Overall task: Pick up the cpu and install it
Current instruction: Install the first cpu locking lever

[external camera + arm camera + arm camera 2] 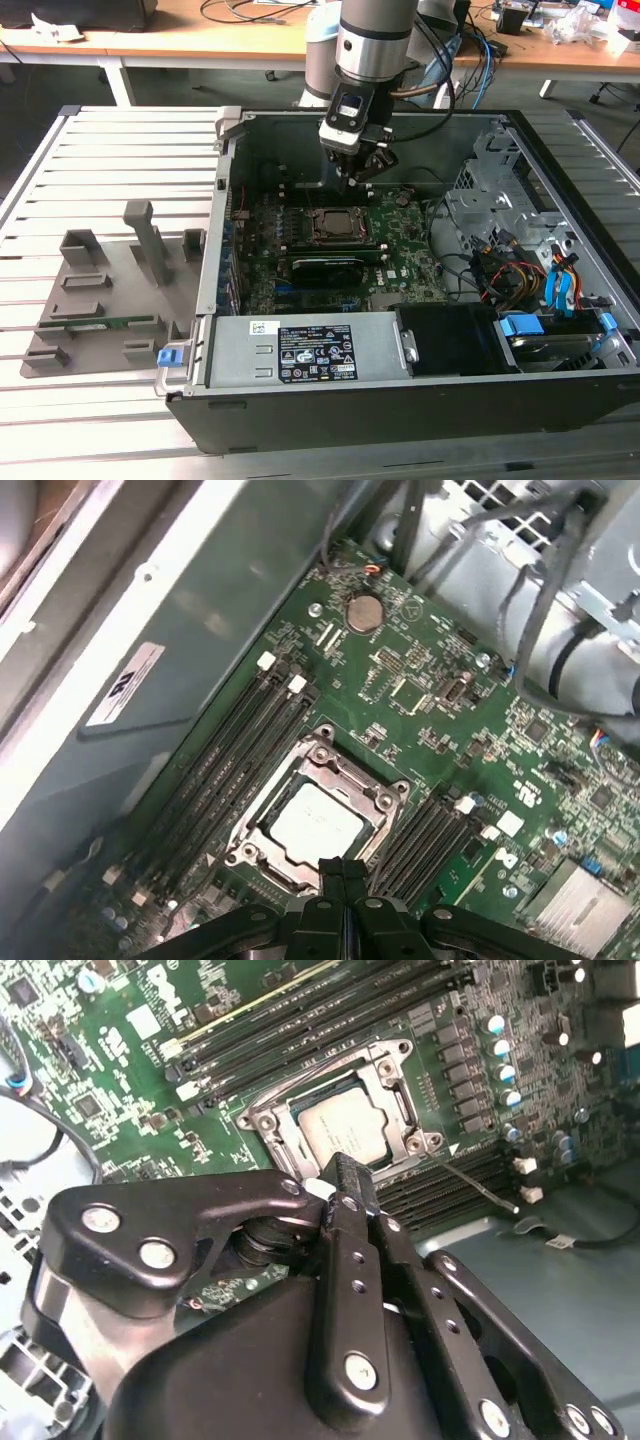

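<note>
While the gripper [362,178] hangs over the open computer case [400,405] in the upper middle of the exterior view, its two fingers are pressed together with nothing between them; both wrist views show the tips meeting in a thin seam [345,1178] [345,865]. It touches nothing and sits above the board.

The cpu [330,226] [345,1128] [315,820] lies flat inside the socket frame [330,763], silvery top up, in the middle of the motherboard [405,255], below the gripper in the exterior view. A thin lever [480,1188] sticks out sideways from the frame.

Black memory slots [250,740] flank the socket closely on two sides. Toward the exterior view's right, the drive cage [490,185] and a cable bundle [500,270] crowd the board edge. The case wall [222,200] bounds the exterior view's left. Space straight above the socket is open. A grey fixture tray [100,290] sits on the slatted table [110,150], well apart at the exterior view's left.
</note>
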Motion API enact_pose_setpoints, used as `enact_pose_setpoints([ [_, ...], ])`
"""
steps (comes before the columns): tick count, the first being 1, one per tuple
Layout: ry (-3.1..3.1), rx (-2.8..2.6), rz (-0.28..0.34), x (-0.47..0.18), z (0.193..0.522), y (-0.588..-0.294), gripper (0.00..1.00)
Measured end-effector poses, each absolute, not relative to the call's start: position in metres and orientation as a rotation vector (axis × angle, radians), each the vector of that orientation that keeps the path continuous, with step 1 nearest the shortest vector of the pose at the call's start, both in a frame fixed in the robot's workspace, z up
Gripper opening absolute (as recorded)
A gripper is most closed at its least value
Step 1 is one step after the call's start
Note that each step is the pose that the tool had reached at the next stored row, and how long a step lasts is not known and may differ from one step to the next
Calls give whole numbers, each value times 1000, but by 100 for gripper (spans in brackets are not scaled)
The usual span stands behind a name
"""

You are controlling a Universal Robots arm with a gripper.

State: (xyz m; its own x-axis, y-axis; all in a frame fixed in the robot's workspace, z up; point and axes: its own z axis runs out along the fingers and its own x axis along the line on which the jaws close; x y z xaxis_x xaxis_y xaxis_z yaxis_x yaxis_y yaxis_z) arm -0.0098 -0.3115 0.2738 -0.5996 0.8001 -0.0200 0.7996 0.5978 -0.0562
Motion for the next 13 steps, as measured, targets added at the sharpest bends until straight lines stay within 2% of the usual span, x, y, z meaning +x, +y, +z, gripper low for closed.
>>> enact_pose_setpoints([
  [13,-2956,-1059,94,-10,274,-311,11],
])
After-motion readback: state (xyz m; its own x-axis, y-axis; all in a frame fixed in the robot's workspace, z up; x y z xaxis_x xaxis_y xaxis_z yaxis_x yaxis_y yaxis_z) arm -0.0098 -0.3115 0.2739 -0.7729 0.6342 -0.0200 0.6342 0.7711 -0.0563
